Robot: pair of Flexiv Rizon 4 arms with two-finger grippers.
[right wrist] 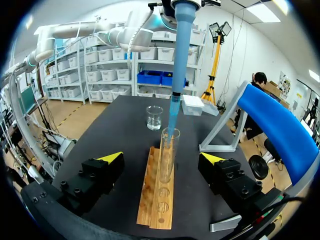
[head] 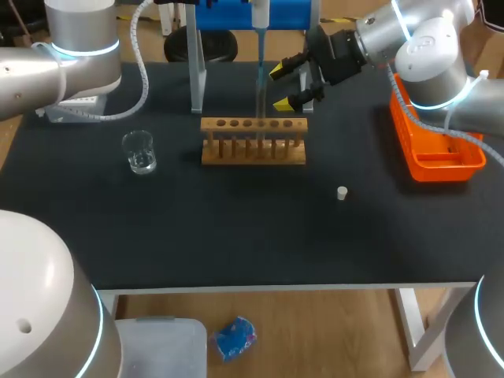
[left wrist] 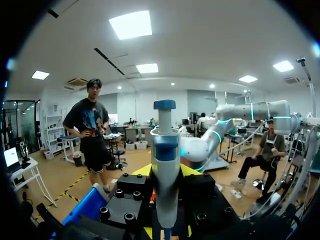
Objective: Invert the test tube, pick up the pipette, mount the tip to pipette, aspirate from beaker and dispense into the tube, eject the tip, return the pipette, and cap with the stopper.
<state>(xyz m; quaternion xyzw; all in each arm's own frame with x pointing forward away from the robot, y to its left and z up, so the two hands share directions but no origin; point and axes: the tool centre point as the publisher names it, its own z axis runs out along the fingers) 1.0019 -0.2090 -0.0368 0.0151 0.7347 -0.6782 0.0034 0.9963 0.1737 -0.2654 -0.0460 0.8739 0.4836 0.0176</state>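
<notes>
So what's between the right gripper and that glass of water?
A wooden rack holding a tube, a pipette poised at its mouth; the right wrist view shows it.

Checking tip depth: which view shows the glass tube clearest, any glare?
Right wrist view: test tube plain against the dark table, no glare on it; head view: it is faint above the rack; left wrist view: only the pipette, tube hidden.

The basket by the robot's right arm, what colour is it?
The basket is bright orange, clearest in the head view.
</notes>
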